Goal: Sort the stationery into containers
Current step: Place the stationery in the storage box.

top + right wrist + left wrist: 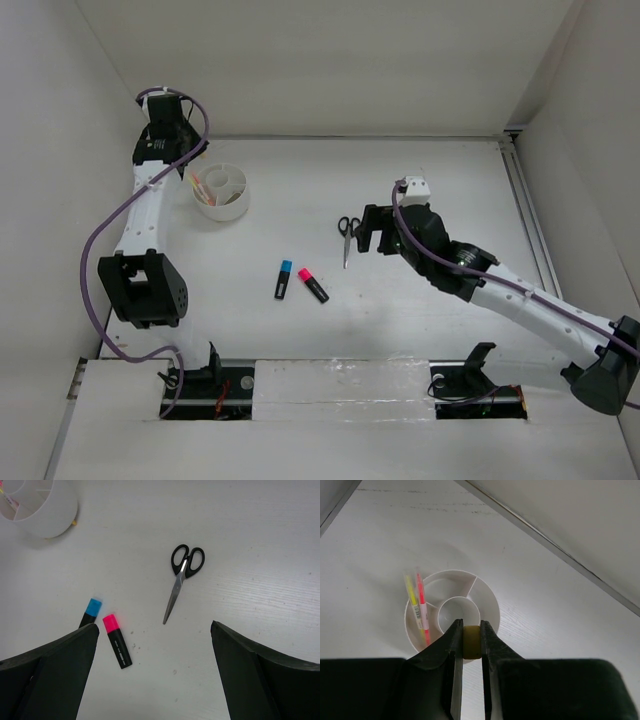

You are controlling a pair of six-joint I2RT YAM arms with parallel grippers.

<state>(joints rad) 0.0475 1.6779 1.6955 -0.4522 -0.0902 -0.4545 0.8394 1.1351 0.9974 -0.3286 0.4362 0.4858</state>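
Counting two highlighters (91, 609) (117, 642), two pens (411, 592) (422, 605), one scissors (181, 580), one block (471, 641), one bowl (492, 600).

The white, faintly grained worktop (430, 190) carries a round white compartmented plastic bowl (222, 210) at far left. Black-handled steel scissors (347, 236) lie mid-surface, blades pointing nearward. Beside them lie a stubby black blue-capped highlighter (284, 279) and a stubby black pink-capped highlighter (313, 285), side by side.

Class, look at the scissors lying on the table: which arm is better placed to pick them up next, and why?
Right. Its open claw hangs close to the scissors, empty. The left claw is far off at the bowl, shut on a small tan block.
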